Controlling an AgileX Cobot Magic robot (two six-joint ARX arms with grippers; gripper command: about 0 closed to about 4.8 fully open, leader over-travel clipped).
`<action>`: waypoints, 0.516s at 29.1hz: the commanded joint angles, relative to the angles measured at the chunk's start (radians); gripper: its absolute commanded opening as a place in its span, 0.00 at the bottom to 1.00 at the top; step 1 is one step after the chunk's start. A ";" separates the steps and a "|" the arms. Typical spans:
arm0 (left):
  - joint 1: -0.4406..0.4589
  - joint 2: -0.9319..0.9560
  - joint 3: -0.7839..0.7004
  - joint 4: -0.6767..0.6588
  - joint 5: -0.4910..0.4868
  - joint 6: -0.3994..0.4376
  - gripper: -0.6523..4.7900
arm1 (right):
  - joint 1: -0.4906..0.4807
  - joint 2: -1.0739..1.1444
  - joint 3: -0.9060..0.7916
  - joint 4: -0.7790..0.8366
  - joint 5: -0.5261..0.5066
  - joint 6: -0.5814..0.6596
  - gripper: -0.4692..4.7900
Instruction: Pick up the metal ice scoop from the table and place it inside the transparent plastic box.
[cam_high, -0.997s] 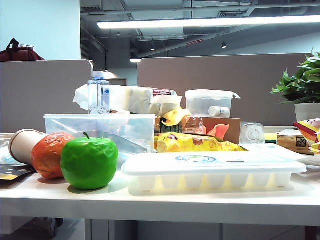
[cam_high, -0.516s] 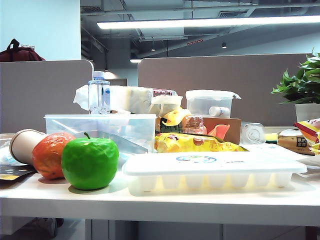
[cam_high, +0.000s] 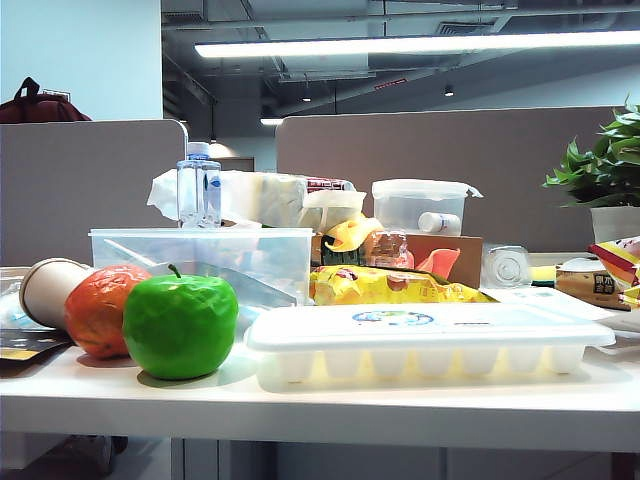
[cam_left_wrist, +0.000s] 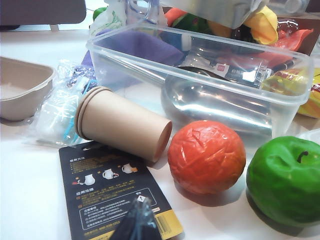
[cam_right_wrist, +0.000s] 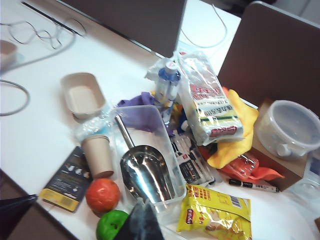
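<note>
Shiny silver scoop (cam_right_wrist: 145, 175) in a clear frosted box (cam_right_wrist: 172, 165), glossy green apple (cam_high: 180, 326), crinkled orange ball (cam_left_wrist: 206, 156), tan paper cup (cam_left_wrist: 122, 123), black card (cam_left_wrist: 112, 192) with yellow edge, yellow snack bag (cam_right_wrist: 215, 215), white ice tray (cam_high: 425, 345), purple cloth (cam_right_wrist: 137, 101).

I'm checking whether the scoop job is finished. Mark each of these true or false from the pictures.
1. The scoop lies inside the clear box. True.
2. The paper cup stands upright. False: it lies on its side.
3. The right gripper holds the scoop. False: it is shut on nothing, high above the table.
4. The orange ball sits between the cup and the green apple. True.
5. The left gripper is inside the box. False: it hangs over the black card, outside the box.
</note>
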 joint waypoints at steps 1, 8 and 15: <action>0.001 0.002 0.001 -0.006 0.005 0.004 0.11 | 0.027 -0.026 0.005 0.011 0.061 0.005 0.08; 0.001 0.002 0.001 -0.011 0.005 0.004 0.11 | 0.064 -0.090 0.004 0.010 0.098 -0.004 0.08; 0.010 0.002 0.001 0.038 0.001 0.004 0.11 | 0.103 -0.188 -0.029 0.010 0.201 -0.010 0.08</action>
